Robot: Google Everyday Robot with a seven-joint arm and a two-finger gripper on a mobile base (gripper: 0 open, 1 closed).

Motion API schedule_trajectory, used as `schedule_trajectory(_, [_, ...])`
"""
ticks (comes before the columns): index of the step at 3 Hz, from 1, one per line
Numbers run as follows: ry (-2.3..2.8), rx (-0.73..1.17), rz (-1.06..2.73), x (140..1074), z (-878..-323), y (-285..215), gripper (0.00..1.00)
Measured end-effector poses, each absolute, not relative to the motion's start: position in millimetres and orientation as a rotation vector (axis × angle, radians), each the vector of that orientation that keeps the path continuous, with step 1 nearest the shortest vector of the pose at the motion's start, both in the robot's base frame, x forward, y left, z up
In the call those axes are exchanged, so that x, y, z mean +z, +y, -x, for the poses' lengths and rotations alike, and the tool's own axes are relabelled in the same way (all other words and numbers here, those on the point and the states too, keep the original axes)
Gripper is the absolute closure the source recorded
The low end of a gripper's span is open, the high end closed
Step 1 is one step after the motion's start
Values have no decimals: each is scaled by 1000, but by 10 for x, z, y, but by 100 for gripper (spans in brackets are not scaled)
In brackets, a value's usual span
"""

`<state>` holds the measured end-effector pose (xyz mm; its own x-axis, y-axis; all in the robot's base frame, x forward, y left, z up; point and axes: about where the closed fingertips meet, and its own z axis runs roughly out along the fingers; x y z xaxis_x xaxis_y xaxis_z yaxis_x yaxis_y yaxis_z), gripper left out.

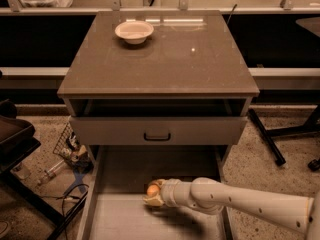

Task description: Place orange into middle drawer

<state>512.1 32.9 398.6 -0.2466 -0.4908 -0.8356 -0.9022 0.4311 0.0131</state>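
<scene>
The gripper (153,198) hangs low over the middle drawer (120,224), towards its shadowed back. Its pale fingers (156,202) seem to be pinched on the orange (152,189), which they half cover. I cannot tell whether the fruit touches the drawer floor. The arm (240,201) runs off the right edge, and the drawer's near end is cut off below. Above, the drawer with the black handle (200,130) stands slightly out. A white bowl (134,31) sits on the cabinet top (170,64).

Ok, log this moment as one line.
gripper: shut on small round orange | where: above pale floor of long grey-brown middle drawer | released: no
</scene>
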Motion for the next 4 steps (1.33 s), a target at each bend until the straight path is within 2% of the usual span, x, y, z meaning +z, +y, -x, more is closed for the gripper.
schedule_trajectory(1, [1936, 662, 1211, 3582, -5099, 394, 100])
schedule_trajectory(2, [1944, 665, 1220, 3558, -5087, 412, 87])
schedule_trajectory(4, [1944, 665, 1220, 3569, -5087, 412, 41])
